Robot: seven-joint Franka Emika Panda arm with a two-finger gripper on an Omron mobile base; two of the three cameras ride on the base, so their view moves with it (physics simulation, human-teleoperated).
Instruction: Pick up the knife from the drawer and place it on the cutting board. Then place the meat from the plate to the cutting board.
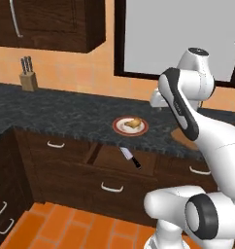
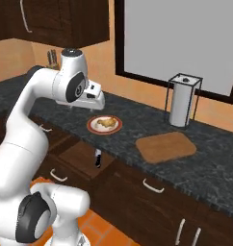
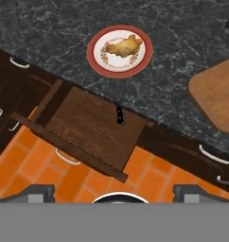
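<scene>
Hovering high over open drawer [image 3: 92,130], fingers [image 3: 38,193] spread wide, empty. Knife [image 3: 119,115] lies inside drawer near table edge. Step: reaching for knife. Next: descend, align with handle.

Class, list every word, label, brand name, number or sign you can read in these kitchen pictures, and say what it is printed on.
None: no readable text anywhere.
The plate has only a red-orange rim and small decorative marks, not letters.
The knife block, paper towel holder, cutting board and open drawer are unlabelled.
</scene>
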